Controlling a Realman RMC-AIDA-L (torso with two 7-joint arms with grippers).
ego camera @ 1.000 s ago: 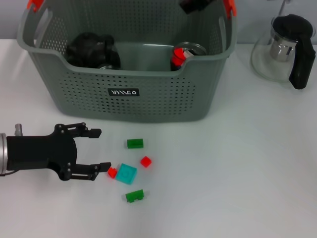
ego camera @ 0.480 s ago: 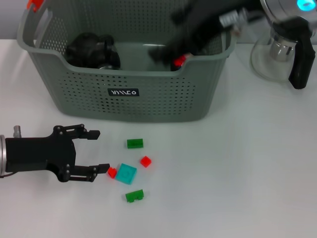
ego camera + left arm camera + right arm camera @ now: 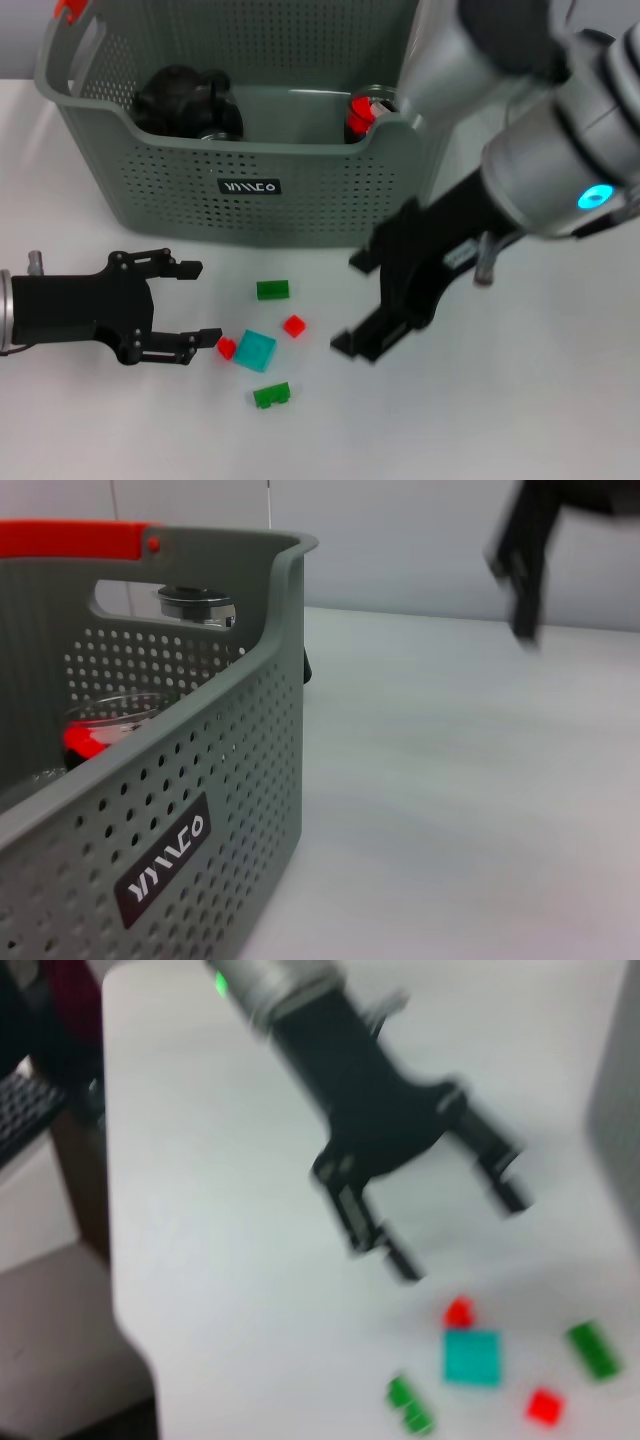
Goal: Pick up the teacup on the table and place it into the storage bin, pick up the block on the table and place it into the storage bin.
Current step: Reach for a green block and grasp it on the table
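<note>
- Five small plastic blocks lie on the white table in front of the large grey-green perforated plastic storage bin: a teal square block, two small red blocks and two green bricks.
- We see the red block next to the teal square just past the tip of one finger of our left gripper, close enough that we cannot tell whether they touch; the other blocks lie a little beyond the fingertips.
- Our left gripper sits low over the table with its two black fingers spread wide and nothing between them.
- Our right gripper hangs above the table on the far side of the blocks from the left fingers, its black fingers parted and empty, blurred.
- Inside the bin we see a black bulky object and, at the opposite end, a glass cup with a red part against the front wall, well away from both sets of fingers.
- An orange handle clip sits on the bin's rim, and a small black label on its front.
</note>
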